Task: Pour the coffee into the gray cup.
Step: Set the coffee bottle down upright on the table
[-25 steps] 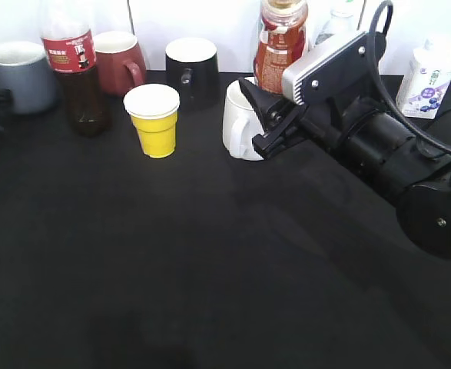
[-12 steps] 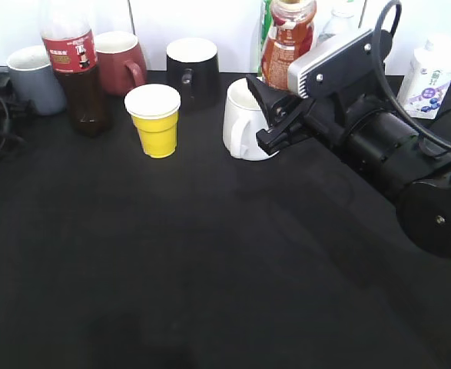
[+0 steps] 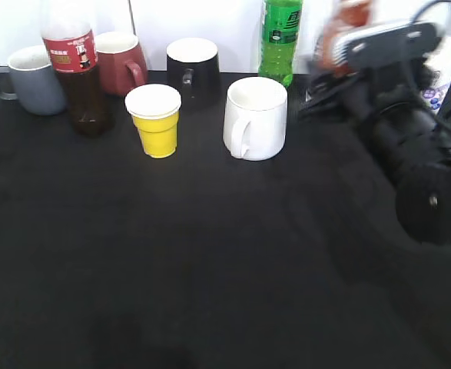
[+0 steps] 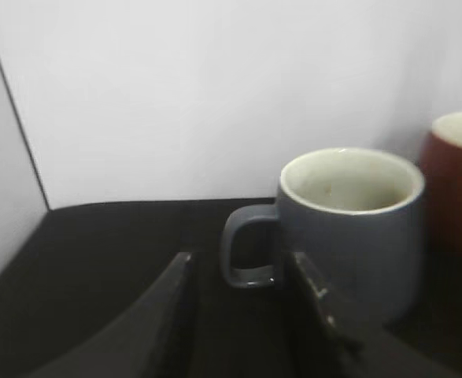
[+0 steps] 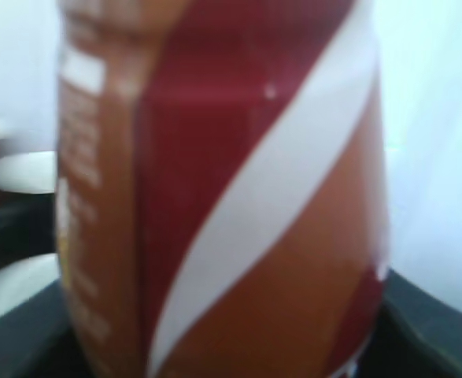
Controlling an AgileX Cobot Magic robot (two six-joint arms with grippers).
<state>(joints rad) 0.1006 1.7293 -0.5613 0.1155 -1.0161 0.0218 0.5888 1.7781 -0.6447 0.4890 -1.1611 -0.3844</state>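
Observation:
The coffee bottle (image 3: 342, 31), with brown liquid and a red-orange label, is blurred at the back right, and it fills the right wrist view (image 5: 231, 197). My right gripper (image 3: 315, 91) is at its base and seems shut on it; the jaws themselves are hidden. The gray cup (image 3: 31, 79) stands at the far back left, handle to the left. In the left wrist view the gray cup (image 4: 349, 228) is upright with a pale inside. My left gripper (image 4: 241, 261) is open just short of its handle.
Along the back stand a cola bottle (image 3: 75, 65), a red mug (image 3: 121, 60), a black mug (image 3: 192, 69), a green bottle (image 3: 279, 38) and a white bottle (image 3: 439, 81). A yellow cup (image 3: 156, 119) and a white mug (image 3: 254, 117) stand further forward. A white wall runs behind.
My right arm swung to the right and the coffee bottle went with it, uncovering the green bottle and the white mug. The left arm's cables left the exterior view.

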